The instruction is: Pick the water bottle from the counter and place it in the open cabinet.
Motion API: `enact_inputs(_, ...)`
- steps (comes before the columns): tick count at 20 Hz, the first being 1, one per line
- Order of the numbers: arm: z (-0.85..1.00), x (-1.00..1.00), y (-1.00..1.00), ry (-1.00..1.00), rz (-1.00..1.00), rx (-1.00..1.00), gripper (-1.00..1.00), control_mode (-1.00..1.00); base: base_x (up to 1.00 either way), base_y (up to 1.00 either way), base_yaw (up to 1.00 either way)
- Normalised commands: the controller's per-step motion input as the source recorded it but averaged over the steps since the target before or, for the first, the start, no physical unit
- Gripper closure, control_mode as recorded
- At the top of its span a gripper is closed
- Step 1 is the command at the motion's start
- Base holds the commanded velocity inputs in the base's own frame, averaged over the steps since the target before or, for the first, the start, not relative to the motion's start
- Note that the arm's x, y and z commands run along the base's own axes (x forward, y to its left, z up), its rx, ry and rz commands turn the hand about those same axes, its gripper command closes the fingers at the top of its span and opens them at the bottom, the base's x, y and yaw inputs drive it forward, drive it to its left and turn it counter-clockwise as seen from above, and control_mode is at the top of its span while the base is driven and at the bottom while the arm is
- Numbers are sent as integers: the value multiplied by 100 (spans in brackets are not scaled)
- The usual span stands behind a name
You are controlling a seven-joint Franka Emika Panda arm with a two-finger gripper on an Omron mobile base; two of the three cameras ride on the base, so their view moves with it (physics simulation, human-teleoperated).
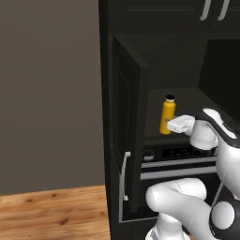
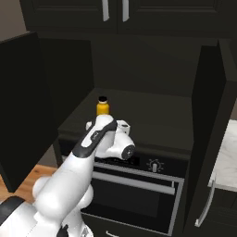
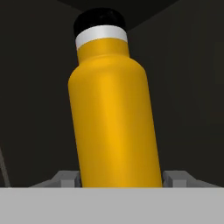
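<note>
While I reach into the dark compartment, the stock reads as follows.

Water bottle (image 1: 168,115): yellow-orange body, pale neck band, black cap; it stands on the floor of the open cabinet (image 1: 187,61), near the front edge, in the left base view close beside the open door. In the right base view the water bottle (image 2: 102,107) shows its cap and shoulder above my forearm. In the hand view the water bottle (image 3: 113,118) looms large and leans a little in frame, since that camera rolls with my hand.

End effector (image 1: 171,125): level with the lower part of the bottle. In the hand view my grey fingertips (image 3: 66,178) sit one on each side of the bottle's base; I cannot tell whether they press on it or stand just clear.

Cabinet door (image 1: 126,126): framed panel, swung wide to the left, with a pale bar handle on the door below.

Second door (image 2: 210,120): open on the right side in the right base view.

Oven (image 2: 139,185): directly below the compartment, with a round knob and a long silver bar.

Worktop (image 2: 227,157): pale marbled slab at the far right edge.

Floor (image 1: 51,213): wood planks beside a plain grey-brown wall.
</note>
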Motion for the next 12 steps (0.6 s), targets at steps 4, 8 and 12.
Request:
enact_inputs(4,-24,38,0,-1,-1,0,100,-100,0,0,0)
enact_inputs(8,-21,37,0,-1,-1,0,100,-100,0,0,0)
enact_inputs(12,-20,37,0,-1,-1,0,100,-100,0,0,0)
